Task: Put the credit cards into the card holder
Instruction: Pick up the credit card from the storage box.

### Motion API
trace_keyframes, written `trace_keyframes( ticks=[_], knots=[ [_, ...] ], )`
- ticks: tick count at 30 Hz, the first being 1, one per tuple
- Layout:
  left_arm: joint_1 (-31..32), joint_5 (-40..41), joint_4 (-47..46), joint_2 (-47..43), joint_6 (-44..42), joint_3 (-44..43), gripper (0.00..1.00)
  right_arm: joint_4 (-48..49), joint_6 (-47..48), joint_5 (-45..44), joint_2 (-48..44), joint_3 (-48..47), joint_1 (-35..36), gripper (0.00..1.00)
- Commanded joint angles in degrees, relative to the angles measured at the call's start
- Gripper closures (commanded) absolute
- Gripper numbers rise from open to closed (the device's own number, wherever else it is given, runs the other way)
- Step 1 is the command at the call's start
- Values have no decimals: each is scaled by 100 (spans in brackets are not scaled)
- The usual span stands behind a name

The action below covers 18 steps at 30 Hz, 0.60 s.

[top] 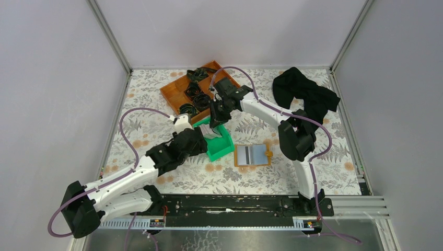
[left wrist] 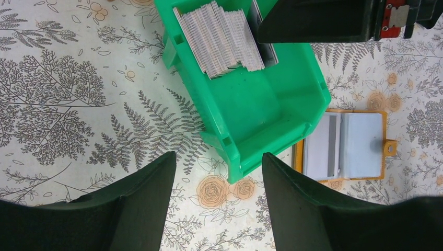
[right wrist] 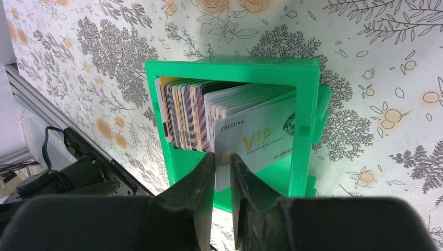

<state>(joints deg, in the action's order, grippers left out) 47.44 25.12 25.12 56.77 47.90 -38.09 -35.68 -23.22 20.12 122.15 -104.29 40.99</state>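
Observation:
A stack of credit cards (right wrist: 190,112) stands on edge in a green bin (right wrist: 308,104). My right gripper (right wrist: 223,167) reaches down into the bin, its jaws slightly open in front of the lower corner of the front whitish VIP card (right wrist: 261,138). From above, the right gripper (top: 216,123) sits over the bin (top: 222,146). The card holder (top: 252,155) lies open on the table right of the bin, orange with a pale inside (left wrist: 360,144) and a card in its left pocket. My left gripper (left wrist: 219,178) hovers open above the table by the bin's near corner (left wrist: 245,167), holding nothing.
An orange compartment tray (top: 175,91) with black items (top: 198,97) stands behind the bin. A black cloth (top: 305,94) lies at the back right. Grey walls enclose the floral table on three sides.

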Motion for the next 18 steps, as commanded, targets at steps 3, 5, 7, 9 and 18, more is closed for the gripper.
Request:
trace_keyframes(
  ticks=[3,5,7,9,18],
  knots=[
    [-114,-85,-315,19,-162,-23,32,-38,-59,171,10,-267,67,76],
    [-135,-108,-320,26,-171,-13,32,-36,-63,185,30,-273,67,76],
    [-159,-125,-324,26,-180,-6,32,-40,-48,198,45,-276,65,77],
    [-180,-145,-337,24,-184,10,32,-35,-50,210,70,-268,62,77],
    [-275,-208,-384,62,-254,21,32,-119,2,24,50,-305,67,81]
  ],
)
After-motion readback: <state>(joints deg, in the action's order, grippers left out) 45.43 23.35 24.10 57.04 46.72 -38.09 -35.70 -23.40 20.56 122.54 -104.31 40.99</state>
